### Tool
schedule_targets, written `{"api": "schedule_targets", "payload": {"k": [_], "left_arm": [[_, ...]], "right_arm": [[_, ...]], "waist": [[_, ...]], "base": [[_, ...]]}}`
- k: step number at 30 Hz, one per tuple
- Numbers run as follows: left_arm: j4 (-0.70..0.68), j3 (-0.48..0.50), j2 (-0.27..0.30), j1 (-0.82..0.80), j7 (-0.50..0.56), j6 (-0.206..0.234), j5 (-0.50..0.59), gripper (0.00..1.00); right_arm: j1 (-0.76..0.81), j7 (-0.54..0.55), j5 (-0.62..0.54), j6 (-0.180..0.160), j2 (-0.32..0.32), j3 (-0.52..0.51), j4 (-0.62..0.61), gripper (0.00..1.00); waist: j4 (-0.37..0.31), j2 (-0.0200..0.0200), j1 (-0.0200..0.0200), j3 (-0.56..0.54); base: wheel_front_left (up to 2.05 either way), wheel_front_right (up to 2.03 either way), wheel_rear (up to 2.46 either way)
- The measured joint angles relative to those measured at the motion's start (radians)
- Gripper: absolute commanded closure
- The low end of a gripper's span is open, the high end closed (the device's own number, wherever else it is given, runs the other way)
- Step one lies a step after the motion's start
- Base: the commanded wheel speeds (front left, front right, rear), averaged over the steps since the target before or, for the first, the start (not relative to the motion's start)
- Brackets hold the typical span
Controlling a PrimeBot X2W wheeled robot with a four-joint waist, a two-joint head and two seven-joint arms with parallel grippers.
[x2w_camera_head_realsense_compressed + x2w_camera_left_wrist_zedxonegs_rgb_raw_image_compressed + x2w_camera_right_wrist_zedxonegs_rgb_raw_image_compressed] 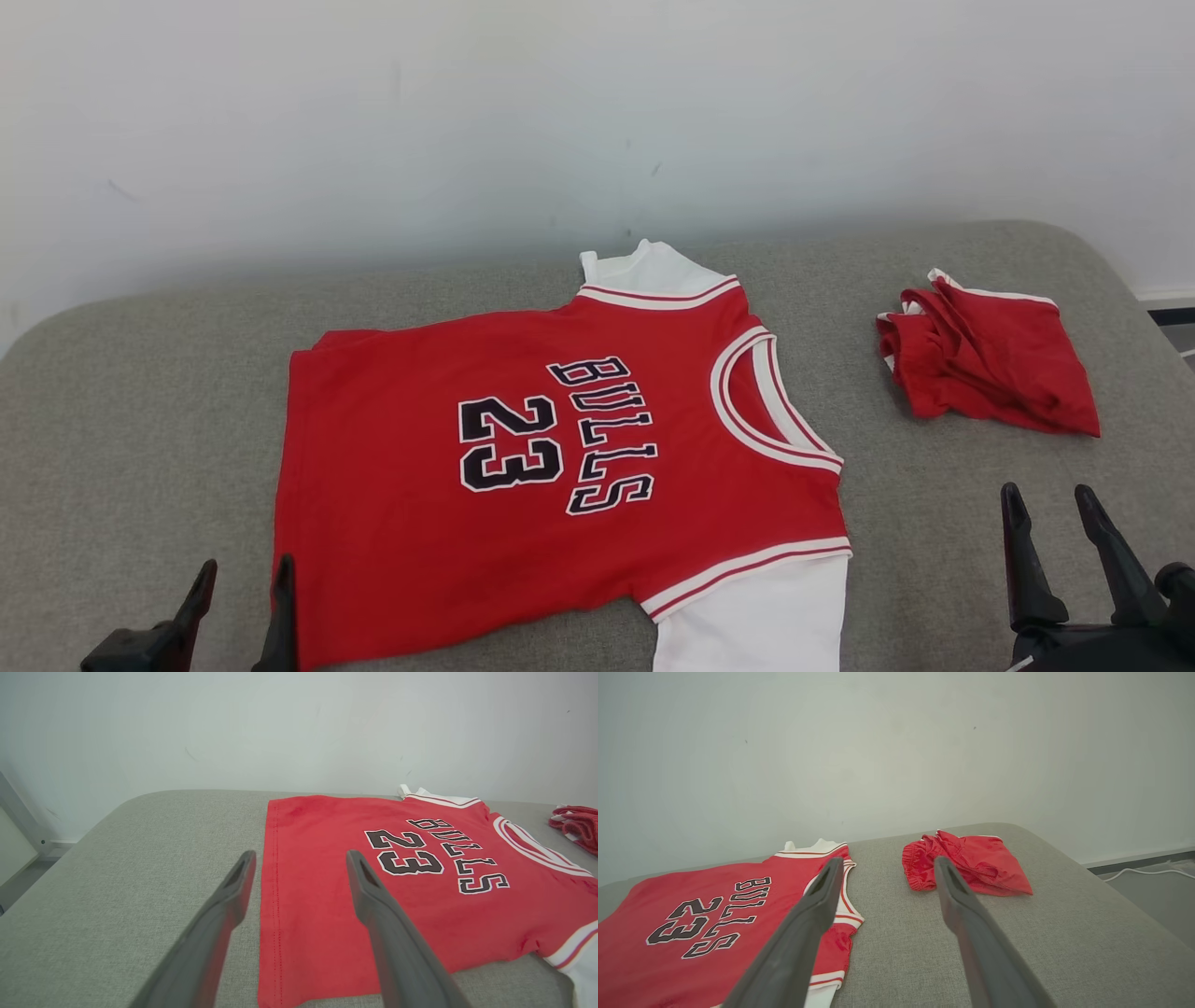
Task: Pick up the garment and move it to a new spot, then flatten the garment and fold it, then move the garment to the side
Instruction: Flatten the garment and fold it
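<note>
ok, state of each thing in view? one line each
jersey: spread flat on the grey cushion, print side up, collar toward the robot's right, not folded
red shorts: bunched in a loose pile, lying apart from the jersey
left gripper: open, empty, at the jersey's hem edge
right gripper: open, empty, on the near side of the shorts
</note>
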Motion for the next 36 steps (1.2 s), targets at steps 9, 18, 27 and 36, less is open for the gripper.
{"api": "schedule_targets", "payload": {"k": [9, 18, 27, 36], "left_arm": [[-0.005, 0.010, -0.011, 0.000, 0.010, 0.000, 0.000, 0.00], [-0.007, 0.013, -0.025, 0.000, 0.014, 0.000, 0.000, 0.00], [-0.007, 0.010, -0.024, -0.001, 0.026, -0.001, 0.000, 0.00], [0.065, -0.026, -0.010, -0.006, 0.102, -0.047, -0.016, 0.00]], "right_arm": [[0.000, 0.011, 0.000, 0.000, 0.000, -0.005, 0.001, 0.00], [0.000, 0.020, 0.000, 0.000, 0.000, -0.010, 0.003, 0.00], [0.000, 0.043, 0.001, 0.000, 0.001, -0.001, 0.020, 0.00], [0.000, 0.141, 0.038, 0.026, 0.014, 0.074, 0.075, 0.00]], "waist": [[0.001, 0.0000, 0.0000, 0.000], [0.005, 0.0000, 0.0000, 0.000], [0.010, 0.0000, 0.0000, -0.002], [0.024, 0.0000, 0.0000, 0.016]], "base": [[0.00, 0.00, 0.00], [0.00, 0.00, 0.00], [0.00, 0.00, 0.00], [0.00, 0.00, 0.00]]}}
